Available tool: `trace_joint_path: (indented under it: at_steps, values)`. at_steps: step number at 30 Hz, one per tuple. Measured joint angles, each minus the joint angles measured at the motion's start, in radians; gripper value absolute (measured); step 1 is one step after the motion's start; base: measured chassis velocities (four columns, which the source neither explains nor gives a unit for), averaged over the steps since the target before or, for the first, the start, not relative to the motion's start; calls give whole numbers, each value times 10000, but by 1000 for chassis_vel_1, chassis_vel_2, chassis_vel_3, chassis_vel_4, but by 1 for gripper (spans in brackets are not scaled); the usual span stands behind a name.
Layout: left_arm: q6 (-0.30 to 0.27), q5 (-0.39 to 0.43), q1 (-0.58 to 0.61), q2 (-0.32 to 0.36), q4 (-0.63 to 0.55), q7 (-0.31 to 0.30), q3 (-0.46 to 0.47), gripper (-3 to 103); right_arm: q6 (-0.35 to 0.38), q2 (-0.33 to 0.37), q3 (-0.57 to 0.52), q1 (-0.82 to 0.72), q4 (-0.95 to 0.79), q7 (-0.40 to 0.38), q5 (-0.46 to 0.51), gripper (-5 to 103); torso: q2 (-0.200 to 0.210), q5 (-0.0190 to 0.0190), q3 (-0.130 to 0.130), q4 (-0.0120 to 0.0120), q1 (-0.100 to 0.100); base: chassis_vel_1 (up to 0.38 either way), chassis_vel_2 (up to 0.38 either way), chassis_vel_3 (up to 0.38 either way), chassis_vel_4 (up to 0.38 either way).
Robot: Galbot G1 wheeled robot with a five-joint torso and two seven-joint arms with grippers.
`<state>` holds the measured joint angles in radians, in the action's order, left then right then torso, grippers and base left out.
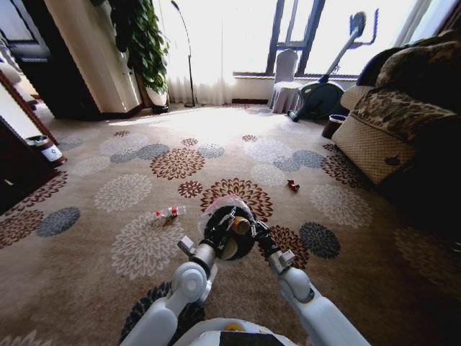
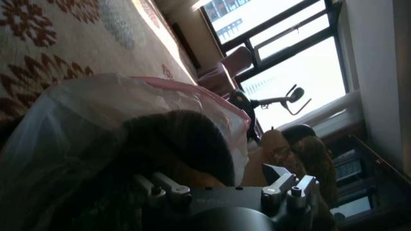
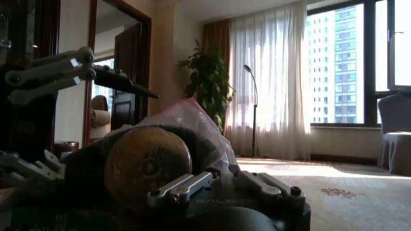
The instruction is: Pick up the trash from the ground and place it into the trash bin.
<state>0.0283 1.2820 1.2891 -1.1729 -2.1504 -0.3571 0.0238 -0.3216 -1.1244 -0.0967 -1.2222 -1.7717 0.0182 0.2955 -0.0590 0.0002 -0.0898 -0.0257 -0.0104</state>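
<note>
Both grippers are positioned over the bin (image 1: pixel 225 229) on the carpet (image 1: pixel 130 238): the left gripper (image 1: pixel 225 225) spread at its rim, the right gripper (image 1: pixel 245 228) shut beside a brown round piece (image 3: pixel 146 166). A bottle (image 1: pixel 170 212) lies just left.

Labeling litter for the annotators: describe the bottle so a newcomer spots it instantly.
On the flower-patterned carpet, look just ahead and left of the bag-lined trash bin that sits at both grippers. The clear bottle lies on its side there, red label around it, much larger than the tiny red bit farther right.
</note>
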Motion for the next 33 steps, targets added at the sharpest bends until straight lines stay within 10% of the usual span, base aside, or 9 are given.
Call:
trace_joint_path:
  at_steps: [8, 11, 12, 14, 16, 22, 27, 33]
  values:
    - [-152, -1169, 977, 740, -1047, 424, -51, 93, 286, -70, -248, 550, 449, 0, 9, 0, 0, 0, 0, -2, 0, 0, 0, 0, 0]
    - [463, -4461, 1538, 1198, -626, 1709, 243, 93, 962, -137, -356, 897, 589, -3, 11, 0, 0, -3, 0, 0, 0, 0, 0, 0, 0]
    - [463, -4461, 1538, 1198, -626, 1709, 243, 93, 962, -137, -356, 897, 589, -3, 11, 0, 0, -3, 0, 0, 0, 0, 0, 0, 0]
    - [2051, -7745, 2293, 1526, 66, 3201, 961, 93, 1360, -76, -374, 1037, 601, 0, 352, 0, 1, -6, -1, -3, 0, 0, 0, 0, 0]
    - [3276, -9297, 2601, 1713, 218, 3983, 1812, 93, 1508, -6, -506, 1073, 600, 2, 582, 0, 0, -2, 0, -5, 0, 0, 0, 0, 0]
    - [4015, -9850, 2255, 1196, 167, 3959, 3727, 93, 1853, 159, -1139, 808, 381, -6, 1108, 0, 0, -4, 0, 0, 0, 0, 0, 0, 0]
    - [2646, -9264, 1312, 679, 1772, 2686, 5613, 95, 1820, 241, -1812, -19, -171, -4, 1140, 0, 0, -4, 0, 3, 0, 0, 0, 0, 0]
    - [1394, -8244, 638, 1281, 4051, 2082, 5703, 97, 1751, 309, -2184, -362, -680, -8, 1175, 0, 0, -5, 0, 1, 0, 0, 0, 0, 0]
